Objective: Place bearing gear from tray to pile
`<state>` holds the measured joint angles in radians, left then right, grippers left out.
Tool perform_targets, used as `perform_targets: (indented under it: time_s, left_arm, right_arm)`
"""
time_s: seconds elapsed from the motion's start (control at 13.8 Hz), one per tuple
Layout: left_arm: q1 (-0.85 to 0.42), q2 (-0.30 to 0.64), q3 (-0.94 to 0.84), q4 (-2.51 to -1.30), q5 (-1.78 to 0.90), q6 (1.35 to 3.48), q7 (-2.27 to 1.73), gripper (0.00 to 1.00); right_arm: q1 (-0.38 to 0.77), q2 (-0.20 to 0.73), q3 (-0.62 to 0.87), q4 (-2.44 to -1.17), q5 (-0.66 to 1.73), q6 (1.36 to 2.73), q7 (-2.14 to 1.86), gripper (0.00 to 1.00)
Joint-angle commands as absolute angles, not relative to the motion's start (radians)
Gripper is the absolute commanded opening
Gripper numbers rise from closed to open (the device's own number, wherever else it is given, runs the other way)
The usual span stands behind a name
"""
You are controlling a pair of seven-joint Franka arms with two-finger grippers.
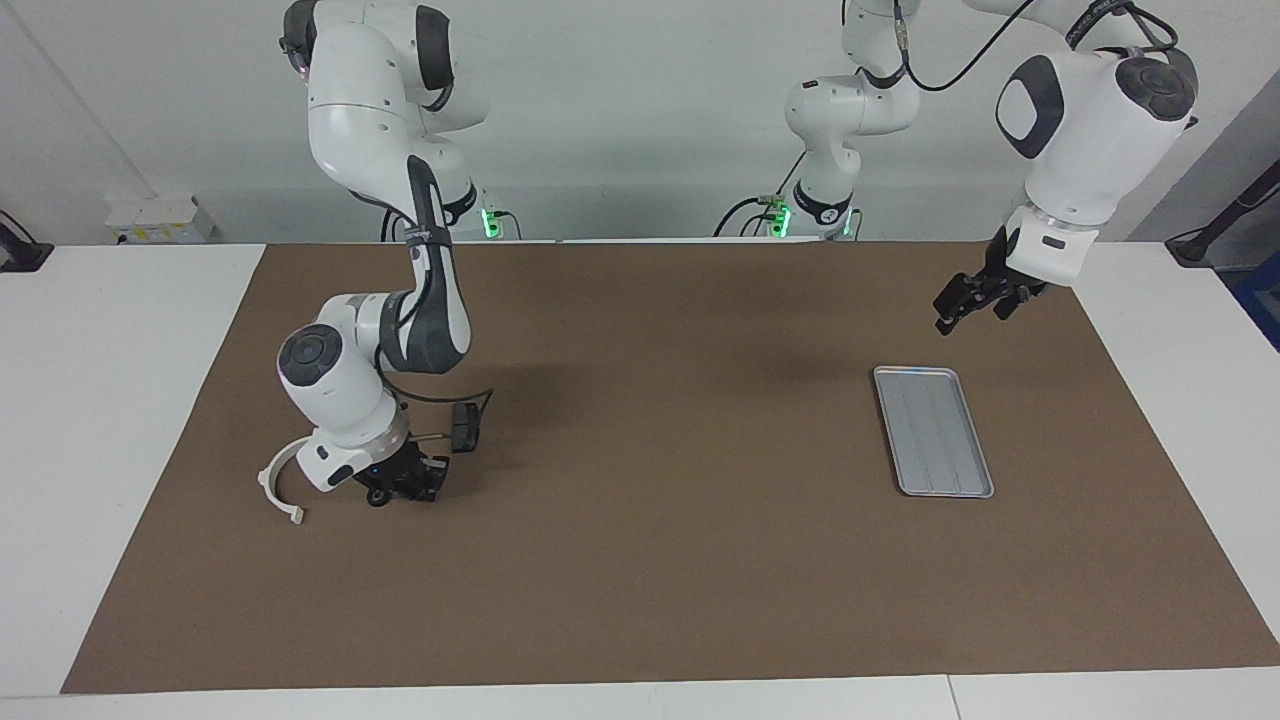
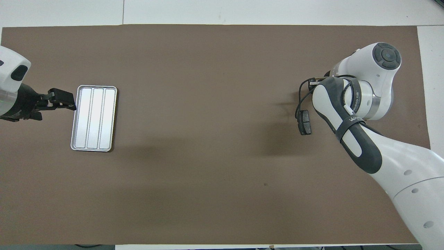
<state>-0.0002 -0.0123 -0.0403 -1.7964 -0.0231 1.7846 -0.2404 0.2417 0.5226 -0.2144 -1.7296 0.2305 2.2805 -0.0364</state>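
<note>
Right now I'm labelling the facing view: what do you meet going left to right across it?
White arc → right gripper → dark plate → tray → left gripper, over the mat.

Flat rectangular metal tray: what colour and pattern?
Silver-grey tray, lengthwise ridges dividing three lanes; clearest in the overhead view.

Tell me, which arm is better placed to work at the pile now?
Right: the right end effector is low by the white arc bracket and dark plate. The left end effector hangs by the empty tray.
</note>
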Motion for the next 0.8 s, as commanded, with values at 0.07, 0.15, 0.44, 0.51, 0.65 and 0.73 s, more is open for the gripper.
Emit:
perform_targets:
  time_s: [0.07, 0.15, 0.44, 0.51, 0.65, 0.73]
  left_arm:
    - [-0.009, -0.015, -0.028, -1.801, -0.041, 1.793, -0.232, 1.0]
    - [-0.009, -0.015, -0.026, -1.801, -0.041, 1.795, -0.23, 1.0]
    - [-0.009, -0.015, -0.026, -1.801, -0.041, 1.795, -0.232, 1.0]
    - [-0.009, -0.017, -0.026, -1.801, -0.041, 1.793, -0.232, 1.0]
    - [-0.009, -0.015, -0.026, -1.799, -0.041, 1.795, -0.232, 1.0]
    - [-0.009, -0.017, -0.026, -1.799, -0.041, 1.795, -0.232, 1.0]
  right_arm:
    - [0.23, 0.511, -0.202, -1.753, 0.213, 2.307, -0.064, 0.0]
    - [0.23, 0.511, -0.204, -1.753, 0.213, 2.307, -0.064, 0.0]
    - [0.23, 0.511, -0.202, -1.753, 0.213, 2.313, -0.064, 0.38]
    - [0.23, 0.511, -0.204, -1.753, 0.213, 2.313, -0.064, 0.53]
    - [0.23, 0.511, -0.203, -1.753, 0.213, 2.313, -0.064, 0.62]
    - [0.23, 0.512, -0.204, -1.753, 0.213, 2.313, -0.064, 0.62]
